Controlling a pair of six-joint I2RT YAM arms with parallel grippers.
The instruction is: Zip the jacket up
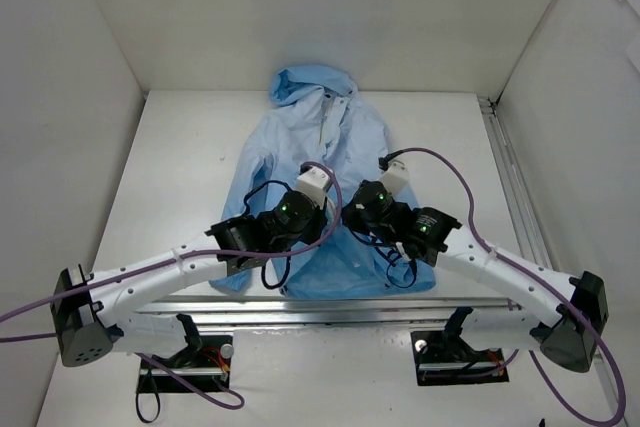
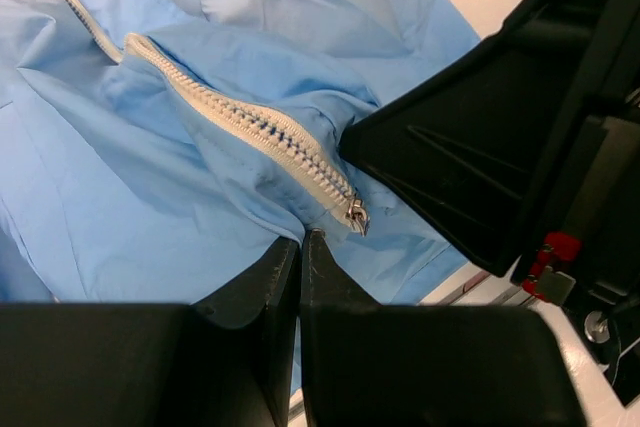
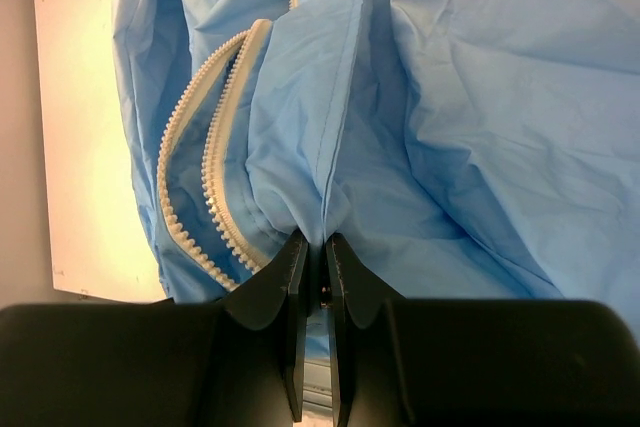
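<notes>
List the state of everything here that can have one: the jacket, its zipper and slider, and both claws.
jacket: spread out front up, open at the collar.
zipper: not done up; teeth rows apart near the hem.
slider: low, at the hem end.
left claw: shut, pinching jacket fabric right by the slider.
right claw: shut, pinching a fold of jacket fabric.

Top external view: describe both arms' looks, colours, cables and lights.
Left arm and right arm match: slim white links, black joint housings. A purple cable loops along each. A green light glows near each wrist, by a white camera block. Each end effector has flat black fingers.
</notes>
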